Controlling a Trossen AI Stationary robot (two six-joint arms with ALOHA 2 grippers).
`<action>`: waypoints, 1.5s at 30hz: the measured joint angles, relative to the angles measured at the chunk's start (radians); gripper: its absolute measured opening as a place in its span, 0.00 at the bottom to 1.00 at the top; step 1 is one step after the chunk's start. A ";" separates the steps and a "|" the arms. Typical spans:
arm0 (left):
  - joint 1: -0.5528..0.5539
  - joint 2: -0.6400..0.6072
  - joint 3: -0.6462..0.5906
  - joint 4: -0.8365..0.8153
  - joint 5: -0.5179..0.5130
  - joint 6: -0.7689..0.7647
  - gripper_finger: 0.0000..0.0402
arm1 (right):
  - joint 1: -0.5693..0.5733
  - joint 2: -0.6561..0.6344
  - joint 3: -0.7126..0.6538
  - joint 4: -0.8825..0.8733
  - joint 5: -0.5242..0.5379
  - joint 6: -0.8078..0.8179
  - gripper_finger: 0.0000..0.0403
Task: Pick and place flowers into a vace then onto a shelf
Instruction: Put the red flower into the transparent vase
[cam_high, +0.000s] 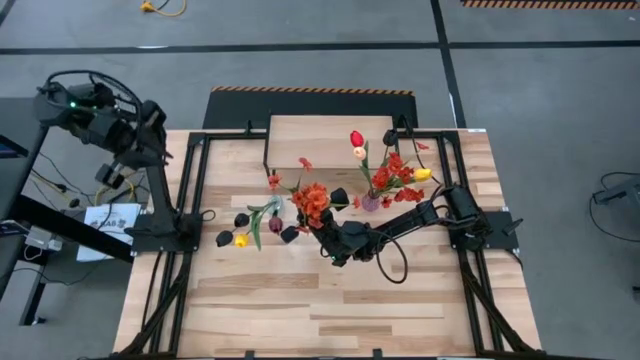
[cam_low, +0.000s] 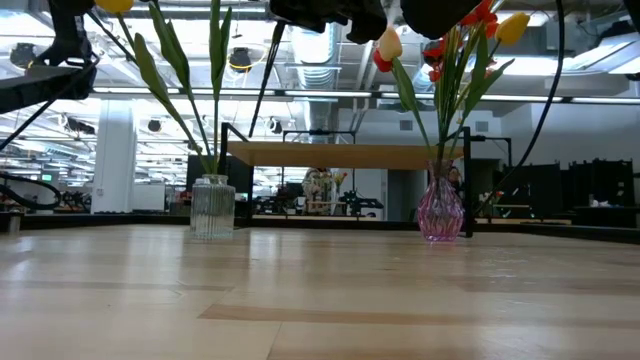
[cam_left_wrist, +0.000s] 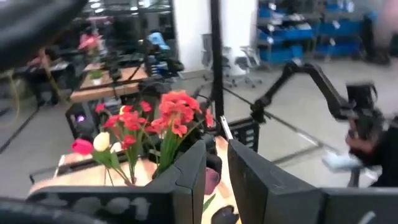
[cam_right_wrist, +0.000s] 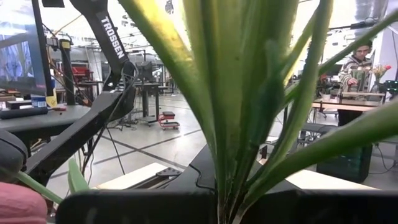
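Red-orange flowers (cam_left_wrist: 177, 115) beyond left claw (cam_left_wrist: 216, 163).

Bright even overhead light, soft shadows on the table (cam_high: 330, 300), ceiling lamps glaring in low view, left wrist view blurred, leaves (cam_right_wrist: 249, 93) out of focus.

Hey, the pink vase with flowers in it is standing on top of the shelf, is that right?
Not quite. The pink vase does hold flowers, but it stands on the table, in front of the shelf, not on top of it. The low view shows this.
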 joint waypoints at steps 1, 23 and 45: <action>0.003 -0.001 -0.011 0.009 -0.004 -0.023 0.14 | 0.000 0.000 0.000 0.000 0.000 0.000 0.01; 0.061 0.235 -0.072 -0.007 0.317 -0.260 0.14 | 0.035 0.001 0.000 -0.007 -0.035 -0.008 0.01; 0.020 0.345 -0.366 -0.175 -0.204 -0.840 0.14 | 0.088 0.001 0.000 -0.037 -0.077 -0.035 0.01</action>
